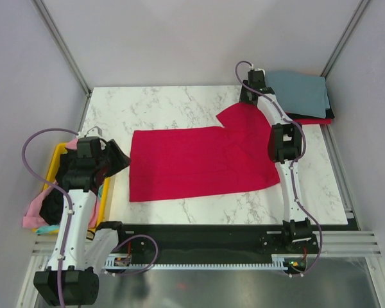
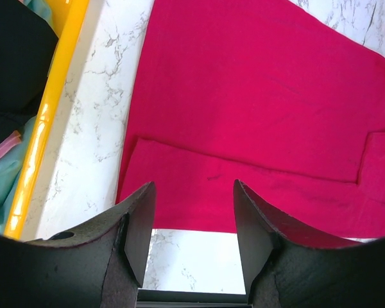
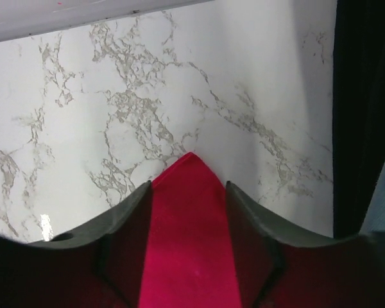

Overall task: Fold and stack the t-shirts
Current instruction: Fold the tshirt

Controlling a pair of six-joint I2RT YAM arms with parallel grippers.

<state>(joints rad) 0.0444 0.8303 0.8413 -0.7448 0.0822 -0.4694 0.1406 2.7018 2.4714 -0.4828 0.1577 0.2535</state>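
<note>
Yellow bin point(image 1: 55, 160) with loose shirts point(image 1: 33, 215) at far left; just right of it, left gripper point(image 2: 192, 192) has jaws apart, empty, aimed at the crimson t-shirt point(image 1: 192, 163)'s near-left hem. That shirt lies flat mid-table, long axis left-right, with its near edge already folded over. Right gripper point(image 3: 187, 185) has jaws apart straddling the far-right sleeve corner, so it looks the nearer arm for the next fold, and the folded stack point(image 1: 301, 90) sits beyond it, grey-blue on top; no readable writing or brand.
</note>
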